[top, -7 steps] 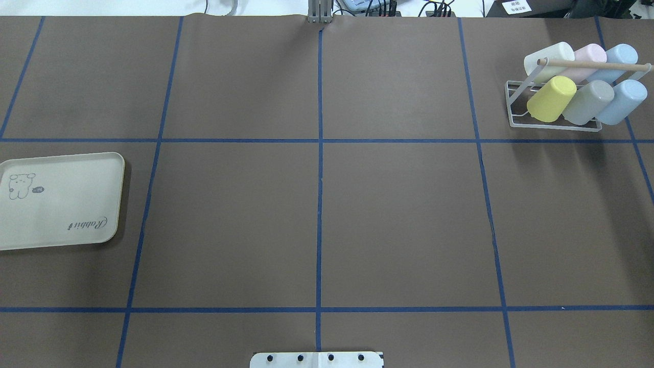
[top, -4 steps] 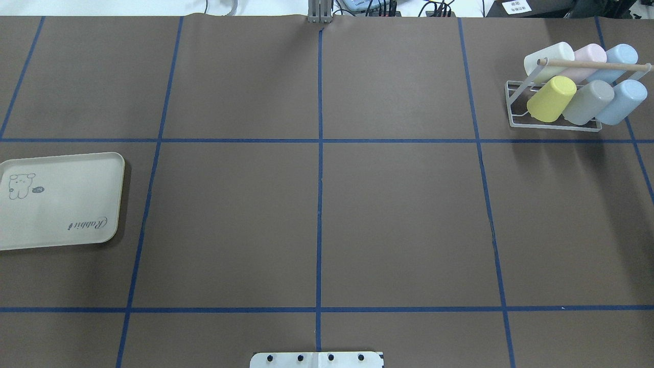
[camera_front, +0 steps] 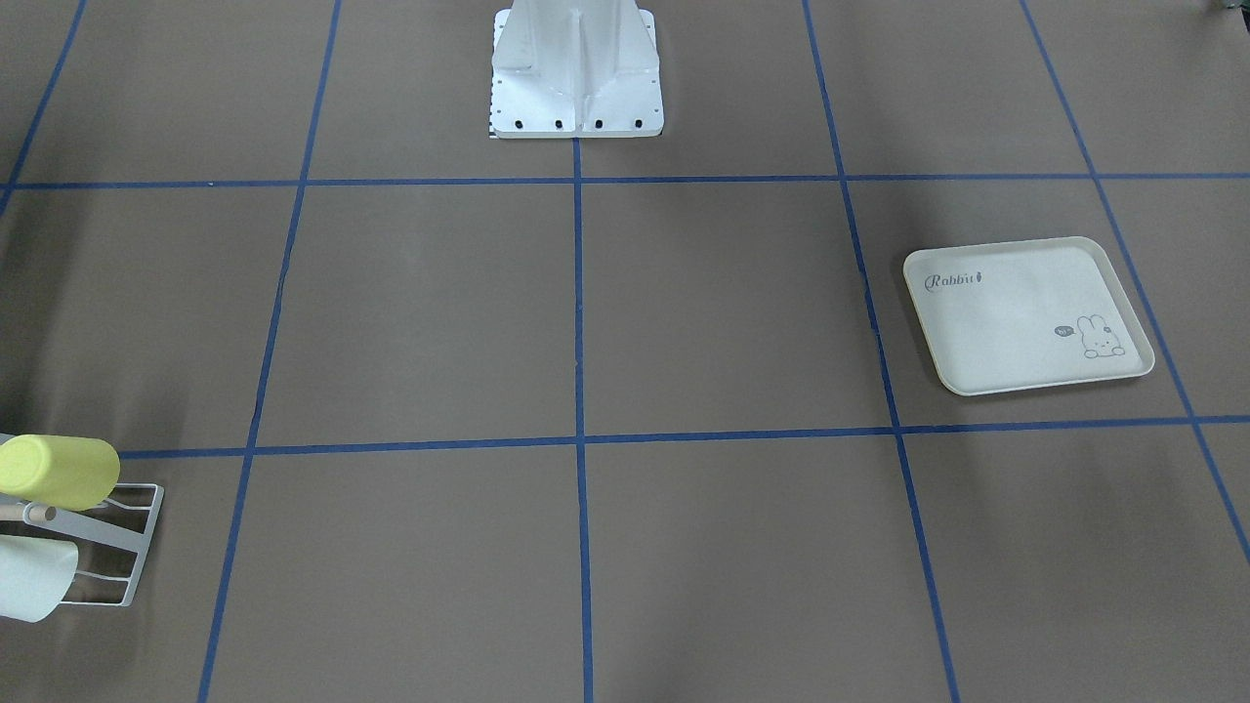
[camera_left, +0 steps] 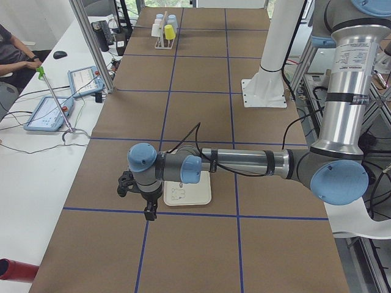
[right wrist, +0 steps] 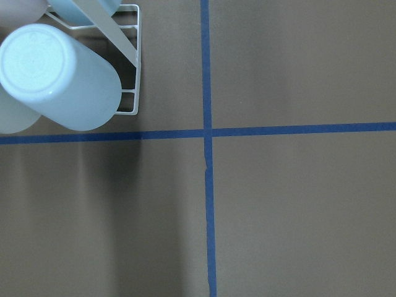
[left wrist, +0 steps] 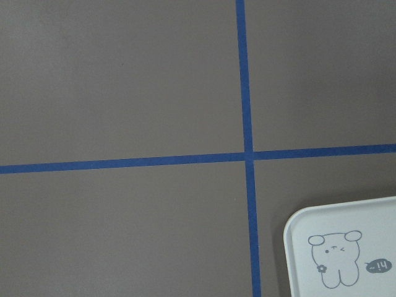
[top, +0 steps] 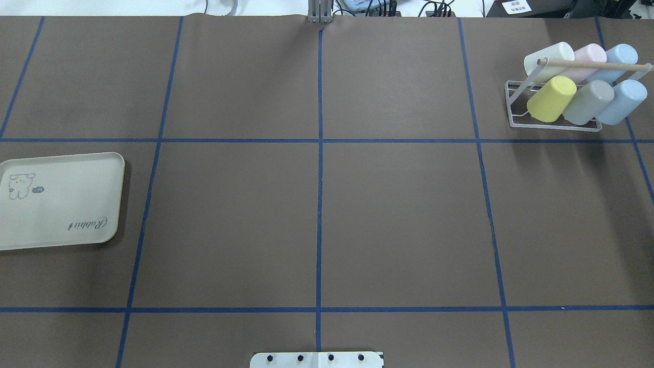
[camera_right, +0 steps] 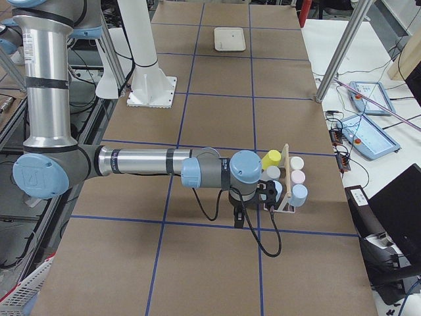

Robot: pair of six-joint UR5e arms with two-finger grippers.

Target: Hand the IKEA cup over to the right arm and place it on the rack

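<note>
A: How are the jaws of the left gripper (camera_left: pixel 150 212) set?

B: It cannot be told. That gripper is seen only in the exterior left view, where it is pointed down over the table (top: pixel 398 220), just beside the near edge of the tray (top: pixel 61 204).

A: And the right gripper (camera_right: pixel 240 218)?

B: Its jaws cannot be judged either, since it is shown only in the exterior right view. It is hung downward at the end of the right arm (camera_right: pixel 145 161), which is stretched out low over the table. It is near the rack (top: pixel 556 127) and apart from it.

A: What is seen by the wrist cameras?

B: By the left one, crossed blue tape lines and a corner of the tray with the rabbit print. By the right one, a corner of the rack and the round bottom of a pale blue cup.

A: Where are the cups?

B: Six are carried on the rack, tilted, in two rows of three. The yellow cup (top: pixel 552 98), the grey cup (top: pixel 588 102) and the near blue cup (top: pixel 621 101) are set in the row toward the robot. The cream cup (top: pixel 549 56), the pink cup (top: pixel 587 55) and the far blue cup (top: pixel 622 54) are set behind them, under the wooden dowel (top: pixel 592 65). Which one is meant by the task cannot be told.

A: And the left arm (camera_left: pixel 244 162)?

B: It is also stretched out low over the table, with its wrist to the side of the tray.
</note>
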